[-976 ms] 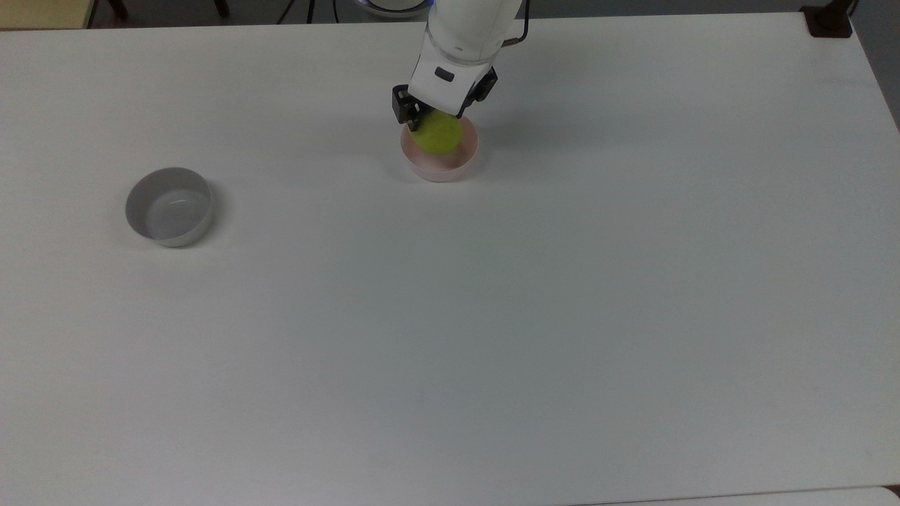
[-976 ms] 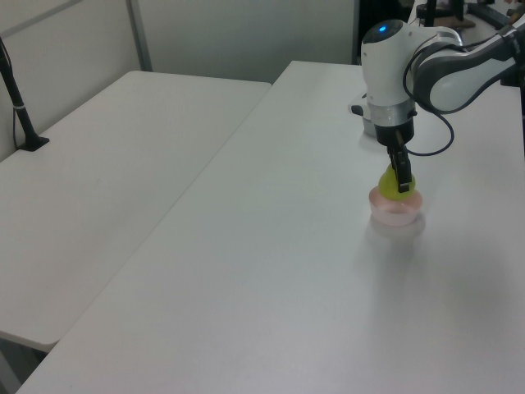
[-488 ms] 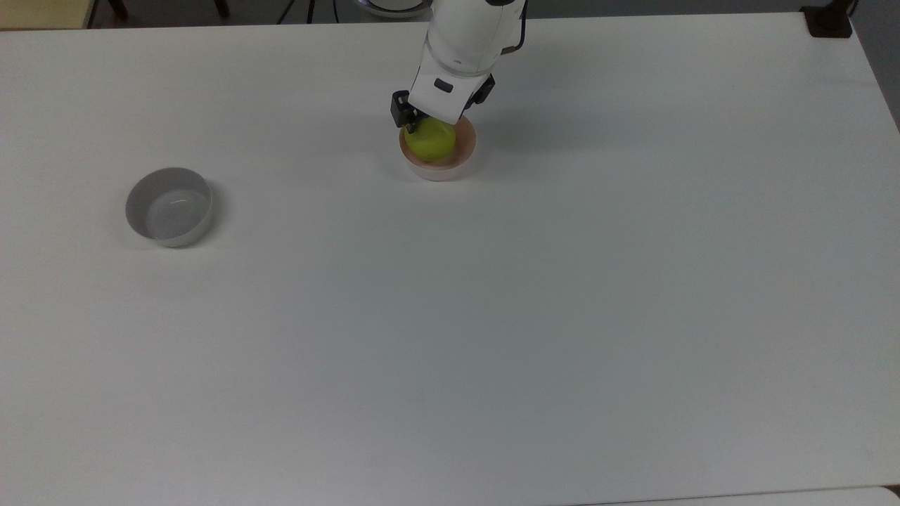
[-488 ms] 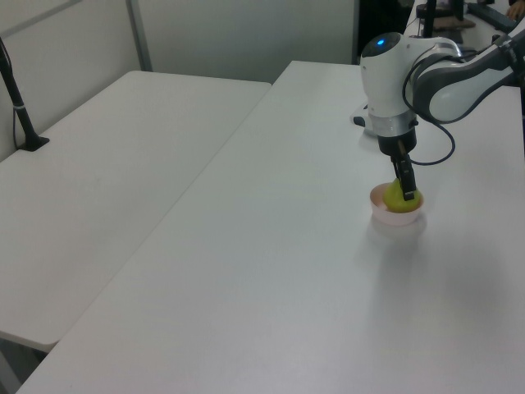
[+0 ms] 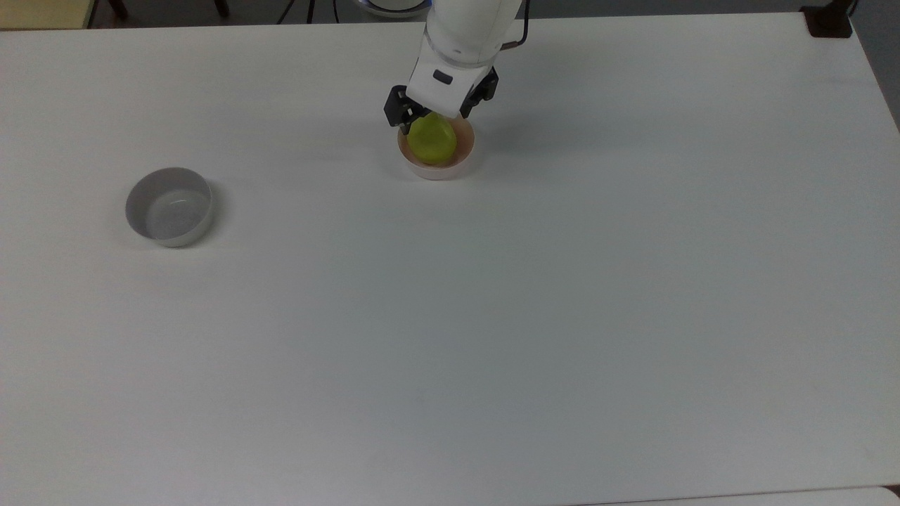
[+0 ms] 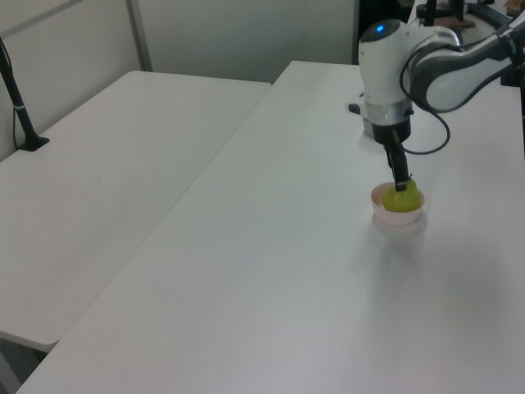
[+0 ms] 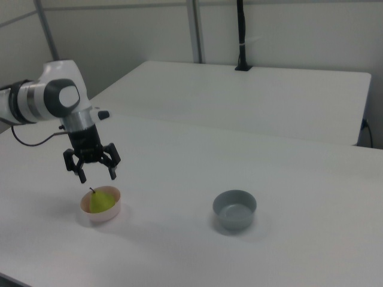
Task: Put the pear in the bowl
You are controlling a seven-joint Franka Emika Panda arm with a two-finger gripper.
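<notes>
The pear (image 7: 102, 200) sits in the bowl (image 7: 111, 213), below the wide-spread fingers (image 7: 112, 173).

A yellow-green pear (image 7: 102, 200) with a dark stem sat inside a pale pink bowl (image 7: 114, 211) at the lower left of the frame, on a white table (image 7: 179, 251). The robot arm's gripper (image 7: 96, 173) hung just above it, black fingers (image 7: 80, 171) spread apart and clear of the fruit. A grey bowl (image 7: 234, 210) stood well apart, right of centre. A second white table (image 7: 251, 95) stretched across the upper half, a black post (image 7: 241, 36) rising from its far edge.
</notes>
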